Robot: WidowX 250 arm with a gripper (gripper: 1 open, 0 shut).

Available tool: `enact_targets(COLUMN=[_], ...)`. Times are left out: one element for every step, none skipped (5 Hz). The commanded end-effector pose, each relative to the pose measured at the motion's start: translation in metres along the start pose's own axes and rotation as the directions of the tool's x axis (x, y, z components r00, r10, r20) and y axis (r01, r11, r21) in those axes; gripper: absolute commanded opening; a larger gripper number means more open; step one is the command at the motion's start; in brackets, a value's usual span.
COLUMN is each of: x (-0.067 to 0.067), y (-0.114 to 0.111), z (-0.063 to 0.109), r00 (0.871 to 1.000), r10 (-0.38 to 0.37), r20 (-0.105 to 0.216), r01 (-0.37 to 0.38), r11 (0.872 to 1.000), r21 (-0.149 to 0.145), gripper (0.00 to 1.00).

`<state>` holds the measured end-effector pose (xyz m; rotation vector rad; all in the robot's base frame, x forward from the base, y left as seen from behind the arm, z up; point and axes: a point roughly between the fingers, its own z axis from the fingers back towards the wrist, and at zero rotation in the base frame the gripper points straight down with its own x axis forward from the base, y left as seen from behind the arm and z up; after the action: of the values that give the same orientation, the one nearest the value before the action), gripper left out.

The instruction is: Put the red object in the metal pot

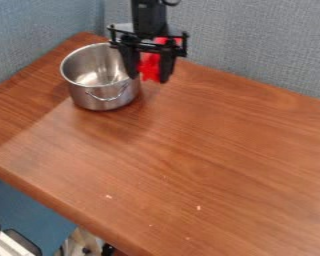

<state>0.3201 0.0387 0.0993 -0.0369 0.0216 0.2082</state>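
- camera view, the only one we had: our gripper (151,62) hung pointing down at the back of the wooden table (190,150), its jaws clamped shut on the red object (149,66), which sat upright between them.
- the red object was up in the air just to the right of the metal pot (97,76), beside its rim and not over the opening, so not in the pot yet.
- the pot looked empty to us, shiny inside, sitting near the back left corner of the table.
- our take on doing this step well: slide across until the bar is centred over the opening, keep it upright so it clears the near rim, lower it, then let go. dropping from beside the rim risks it clipping the edge and tipping out.
- room-wise: the blue wall (56,25) was close behind the pot and arm, so not much slack back there. the front and right of the table were wide open wood, well apart from everything.
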Motion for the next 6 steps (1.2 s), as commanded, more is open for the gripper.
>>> enact_targets(x=[0.012,0.022,0.032,0.032,0.031,0.039], y=[0.013,0.031,0.03,0.022,0.006,0.006], z=[0.02,0.021,0.014,0.013,0.011,0.006], r00=[0.996,0.989,0.988,0.991,0.995,0.994], r10=[0.053,0.121,0.127,0.106,0.067,0.075], r20=[0.078,0.087,0.086,0.085,0.081,0.079], r01=[-0.052,-0.12,-0.127,-0.105,-0.066,-0.075], r11=[0.999,0.993,0.992,0.994,0.998,0.997], r21=[-0.009,-0.013,-0.005,-0.009,-0.013,-0.007], gripper=[0.0,0.0,0.0,0.0,0.0,0.0])
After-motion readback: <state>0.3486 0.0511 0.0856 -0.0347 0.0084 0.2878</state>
